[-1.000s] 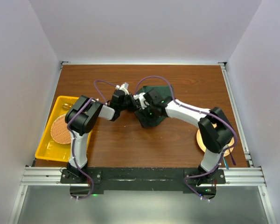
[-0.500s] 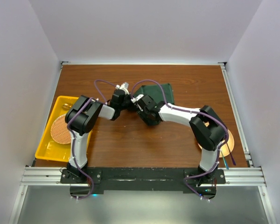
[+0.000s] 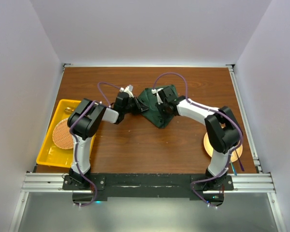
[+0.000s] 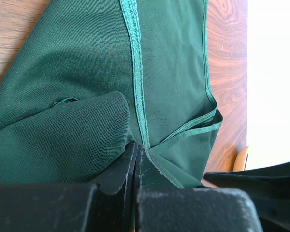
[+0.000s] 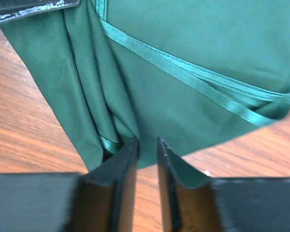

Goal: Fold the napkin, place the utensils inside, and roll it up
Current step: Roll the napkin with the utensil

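**Top external.** Left gripper [image 3: 138, 109]: closed on the left corner of the napkin [image 3: 152, 99]. The napkin is dark green and lies crumpled on the table [image 3: 135, 145], reaching from the left fingertips across to the right gripper [image 3: 159, 108], which sits at the cloth's right side. The right jaws are too small to read here. Yellow tray [image 3: 44, 153]: well behind the left gripper, beside that arm's elbow, with a woven mat [image 3: 63, 134] lying in it. Pale round disc [image 3: 213, 146]: well behind the right gripper, partly under that arm.

**Left wrist.** The fingers [image 4: 113, 176] are pressed together, no gap between them, pinching cloth at the tips. The napkin spreads ahead of them, a hem running straight away from the tips and a puffed fold just to their left. Bare wood lies ahead to the right.

**Right wrist.** The fingers [image 5: 116, 169] stand a narrow slot apart. The napkin's edge and a bunched fold lie right at the tips. No cloth is pinched yet. Cloth fills the area ahead, with wood to either side.
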